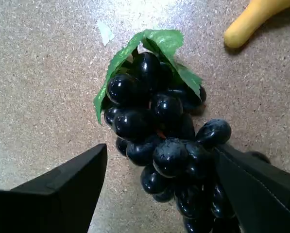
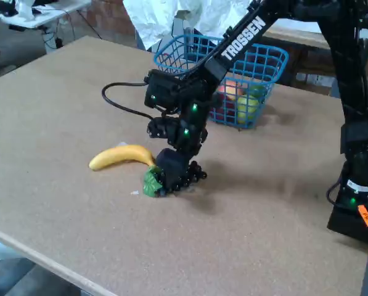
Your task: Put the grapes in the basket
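Observation:
The grapes are a glossy black bunch with a green leaf at the far end, lying on the speckled tabletop. In the wrist view my gripper stands open around the bunch's near end. The right finger touches the lower grapes. The left finger is a small gap away from them. In the fixed view the gripper is down at the table over the grapes. The blue wire basket sits behind the arm at the table's far side.
A yellow banana lies just left of the grapes; its tip shows at the wrist view's top right. Some fruit lies inside the basket. A black cable loops over the table. The arm's base stands at the right.

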Robot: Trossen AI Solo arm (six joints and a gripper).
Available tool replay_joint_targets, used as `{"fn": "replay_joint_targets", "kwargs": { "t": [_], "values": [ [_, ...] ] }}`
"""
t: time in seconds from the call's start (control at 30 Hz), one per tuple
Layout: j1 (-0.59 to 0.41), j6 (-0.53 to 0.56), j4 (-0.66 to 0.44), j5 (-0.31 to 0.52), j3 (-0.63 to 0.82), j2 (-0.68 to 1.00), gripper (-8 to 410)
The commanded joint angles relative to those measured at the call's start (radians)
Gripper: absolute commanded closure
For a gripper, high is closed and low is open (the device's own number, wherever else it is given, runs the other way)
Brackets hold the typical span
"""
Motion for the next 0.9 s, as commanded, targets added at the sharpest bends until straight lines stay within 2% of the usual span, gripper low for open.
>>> {"fn": "replay_joint_targets", "kwargs": {
  "t": [0.0,0.2,0.33,0.47,0.7,0.77,0.87],
  "values": [
    [0.000,0.011,-0.001,0.003,-0.002,0.014,99],
    [0.001,0.011,0.012,0.002,-0.002,0.086,105],
    [0.001,0.011,0.014,0.001,-0.003,0.127,131],
    [0.003,0.012,0.018,0.001,-0.002,0.128,207],
    [0.003,0.011,0.049,0.002,0.003,0.081,409],
    [0.003,0.005,0.063,0.002,0.003,0.058,397],
    [0.003,-0.001,0.075,0.003,0.003,0.014,403]
  ]
}}
